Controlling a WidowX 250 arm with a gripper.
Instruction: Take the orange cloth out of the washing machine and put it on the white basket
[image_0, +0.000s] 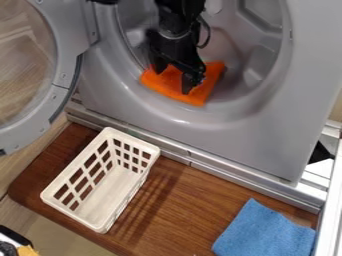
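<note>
The tool, spread wide, touches the orange cloth in the washing machine.

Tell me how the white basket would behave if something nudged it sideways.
The white basket looks stiff, since its walls hold their shape, and is probably light for its size, given the open lattice in them. On the smooth-looking wooden surface, it would likely slide rather than roll, as its base looks flat.

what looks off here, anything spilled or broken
Nothing looks spilled or broken. The white basket stands upright, the blue cloth lies on the wooden surface, and the orange cloth is in the washing machine under the gripper.
</note>
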